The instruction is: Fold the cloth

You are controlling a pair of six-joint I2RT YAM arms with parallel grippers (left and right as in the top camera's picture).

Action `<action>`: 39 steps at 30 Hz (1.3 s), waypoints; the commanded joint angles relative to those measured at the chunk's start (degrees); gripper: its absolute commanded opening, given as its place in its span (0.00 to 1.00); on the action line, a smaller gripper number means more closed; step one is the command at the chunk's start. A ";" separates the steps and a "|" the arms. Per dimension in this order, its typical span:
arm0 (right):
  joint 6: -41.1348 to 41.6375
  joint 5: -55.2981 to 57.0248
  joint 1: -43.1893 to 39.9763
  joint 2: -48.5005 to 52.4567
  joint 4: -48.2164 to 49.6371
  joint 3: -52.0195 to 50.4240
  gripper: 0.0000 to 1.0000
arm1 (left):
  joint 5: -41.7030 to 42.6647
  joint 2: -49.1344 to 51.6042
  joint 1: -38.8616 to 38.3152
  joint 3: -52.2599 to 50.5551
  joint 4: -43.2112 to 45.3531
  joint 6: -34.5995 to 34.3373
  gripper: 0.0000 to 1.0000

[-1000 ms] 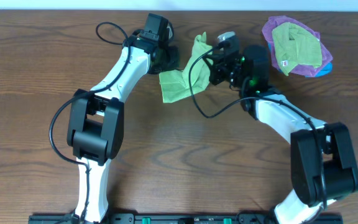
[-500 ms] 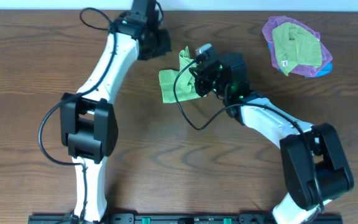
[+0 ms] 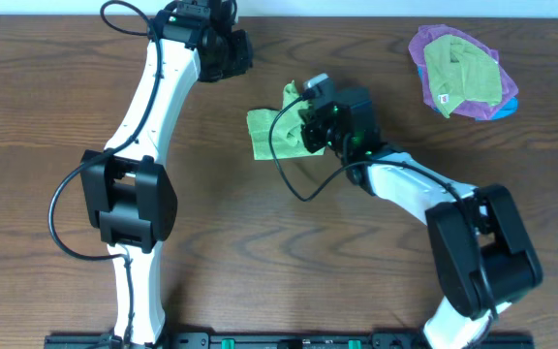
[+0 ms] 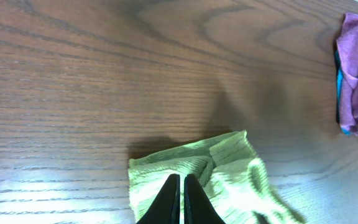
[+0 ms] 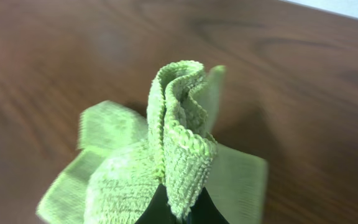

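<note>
Cloth [image 3: 262,136]: lime green, near the middle of the table [image 3: 260,252], towards the far side; partly flat on the wood, partly drawn up into a bunched ridge on the side by the right gripper [image 3: 300,126].

Cloth up close: in the right wrist view, a doubled fold [image 5: 179,124] standing upright, looped top edge showing, flatter flaps spread out low on both sides.

Right gripper, grip: clamped tight on the raised fold, dark fingertips [image 5: 157,210] just peeking out at the bottom edge of the wrist view, cloth squeezed between them.

Left gripper [image 3: 232,56]: up at the far side of the table, just left of the middle, well apart from the cloth, touching nothing.

Left gripper, grip: closed down to a hairline slit in its own wrist view [image 4: 180,190], nothing between the fingers [image 4: 169,202].

Left wrist view of the cloth: flat ribbed corner [image 4: 222,171] lying beyond the fingertips, one crease running through it, shadow along its far edge.

Far right corner: purple cloth [image 3: 434,44] in a heap, well apart from both arms.

On the heap: duller green cloth [image 3: 463,68] crumpled on top, small white tag [image 3: 444,98] at its near edge.

Same heap, left wrist view: purple cloth [image 4: 356,62] at the right edge of the picture, a sliver of blue under it.
</note>
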 commanded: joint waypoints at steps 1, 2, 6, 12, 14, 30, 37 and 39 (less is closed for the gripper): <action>1.09 5.14 -2.56 -5.40 -0.37 0.68 0.01 | 1.88 1.18 -0.94 1.11 0.04 0.98 0.06; 1.09 5.60 -3.19 -6.36 -0.79 0.68 0.01 | 2.54 1.25 -1.36 0.94 0.13 0.98 0.06; 0.87 7.28 -5.22 -8.26 -3.19 0.68 0.01 | 4.02 1.81 -3.69 0.13 1.33 0.70 0.06; 0.90 7.26 -6.38 -8.44 -5.22 0.68 0.01 | 3.93 2.27 -7.67 -1.84 5.01 0.48 0.06; 0.90 7.26 -6.38 -8.44 -5.18 0.68 0.01 | 3.93 3.04 -8.57 -1.97 5.38 0.31 0.06; 0.94 11.28 -6.49 -8.44 -5.25 0.68 0.01 | 11.08 10.93 -9.99 -1.99 9.31 -7.87 0.06; 0.92 11.28 -6.49 -8.44 -5.25 0.68 0.01 | 14.71 11.87 -10.21 -1.99 10.14 -9.60 0.06; 0.92 11.30 -6.49 -8.44 -5.25 0.68 0.01 | 15.15 11.87 -10.38 -1.99 10.10 -9.64 0.06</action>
